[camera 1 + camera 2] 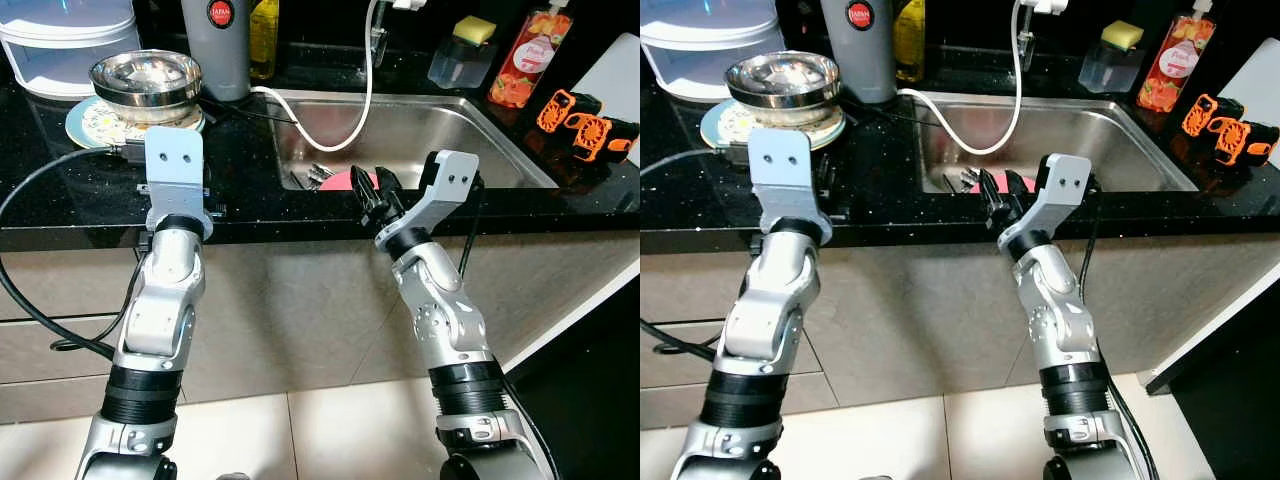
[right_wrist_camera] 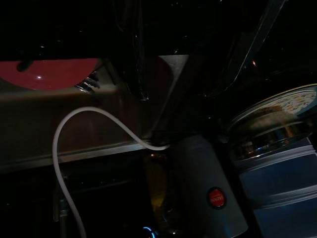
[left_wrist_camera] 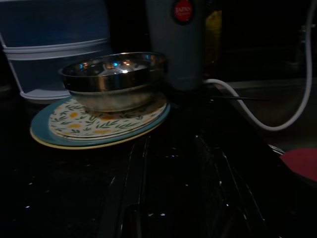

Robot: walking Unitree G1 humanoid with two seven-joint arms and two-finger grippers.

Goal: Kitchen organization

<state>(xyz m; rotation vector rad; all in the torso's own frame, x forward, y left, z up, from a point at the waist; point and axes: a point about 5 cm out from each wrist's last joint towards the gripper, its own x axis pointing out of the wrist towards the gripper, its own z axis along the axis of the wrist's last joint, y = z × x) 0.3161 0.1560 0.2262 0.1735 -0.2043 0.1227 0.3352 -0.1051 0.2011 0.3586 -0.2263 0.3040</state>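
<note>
Container (image 1: 60, 40): at the far left of the black desk (image 1: 60, 190) we see a pale lidded tub, parked out of the working area.
Bowl and plate: a steel bowl (image 1: 147, 78) sits on a patterned plate (image 1: 85, 125), stacked, we judge, to be cleared together.
Left pincer (image 1: 175, 200): we hold it low over the desk's near edge, aimed at the bowl; we cannot tell whether its fingers are apart.
Flask (image 1: 217, 45): a grey one stands just right of the bowl.
Sink (image 1: 440, 130): a white hose (image 1: 355, 120) droops into it; a red dish (image 1: 345, 181) and cutlery lie at its near left.
Right pincer (image 1: 375, 195): we hang it over the sink's near rim beside the red dish, fingers apart, gripping nothing.
Soap bottle (image 1: 527, 55): far right.
</note>
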